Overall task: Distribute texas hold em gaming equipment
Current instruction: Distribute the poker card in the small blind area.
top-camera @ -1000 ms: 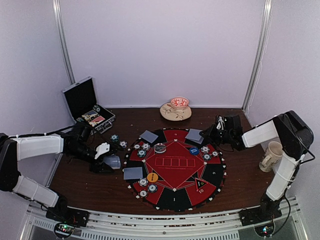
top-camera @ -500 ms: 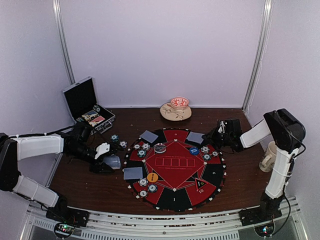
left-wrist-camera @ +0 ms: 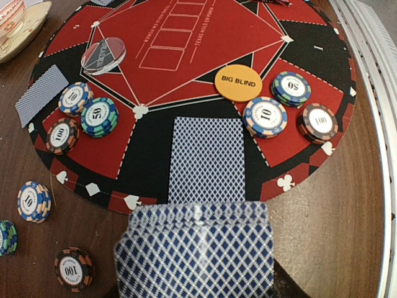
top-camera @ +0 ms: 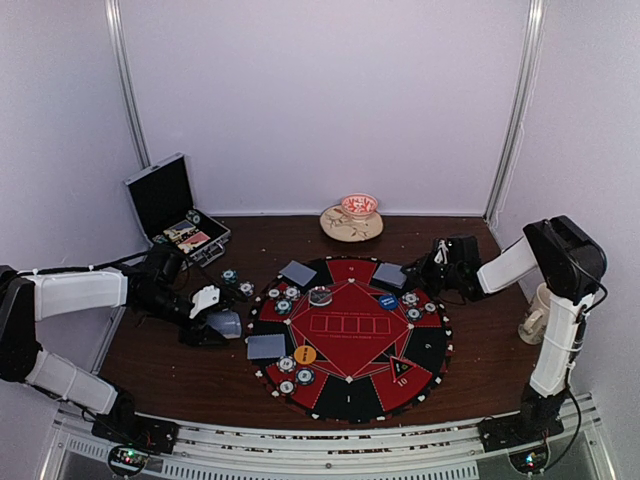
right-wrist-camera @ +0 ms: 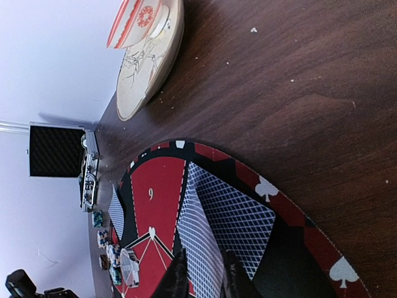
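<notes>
My left gripper is shut on a deck of blue-backed cards, which hides its fingers, just left of the round mat. One card lies on the mat ahead of it, beside the orange BIG BLIND disc and three chip stacks. My right gripper is opening on a tilted card over a flat card at the mat's upper right. A blue disc and chips lie nearby.
An open black case stands at the back left, with loose chips between it and the mat. A plate with a cup is at the back centre. A mug stands at the right. A clear disc lies on the mat.
The right arm has folded back towards its base and its gripper has drawn slightly right, still at the upper-right card. The left arm has not moved.
</notes>
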`<state>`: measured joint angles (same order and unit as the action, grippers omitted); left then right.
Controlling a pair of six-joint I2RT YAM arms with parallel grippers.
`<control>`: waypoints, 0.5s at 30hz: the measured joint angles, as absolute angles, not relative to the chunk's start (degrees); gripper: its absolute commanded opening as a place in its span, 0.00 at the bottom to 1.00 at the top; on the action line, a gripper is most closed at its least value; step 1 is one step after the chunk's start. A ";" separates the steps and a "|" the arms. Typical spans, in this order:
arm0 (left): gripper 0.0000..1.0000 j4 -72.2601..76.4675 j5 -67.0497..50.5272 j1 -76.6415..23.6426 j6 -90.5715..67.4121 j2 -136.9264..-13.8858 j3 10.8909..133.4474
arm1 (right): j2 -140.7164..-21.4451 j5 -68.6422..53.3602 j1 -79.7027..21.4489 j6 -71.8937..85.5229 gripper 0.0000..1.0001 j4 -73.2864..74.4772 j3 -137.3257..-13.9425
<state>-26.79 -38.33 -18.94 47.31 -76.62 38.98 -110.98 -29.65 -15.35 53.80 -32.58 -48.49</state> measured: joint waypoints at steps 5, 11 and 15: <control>0.52 -26.79 -38.33 -18.96 47.33 -76.62 38.98 | -110.98 -28.91 -15.35 52.49 0.35 -30.48 -48.82; 0.52 -26.79 -38.33 -18.96 47.31 -76.62 38.98 | -110.45 -26.72 -15.38 50.78 0.40 -26.30 -49.91; 0.52 -26.79 -38.33 -18.96 47.33 -76.62 38.98 | -109.56 -24.97 -15.38 49.63 0.44 -23.62 -50.72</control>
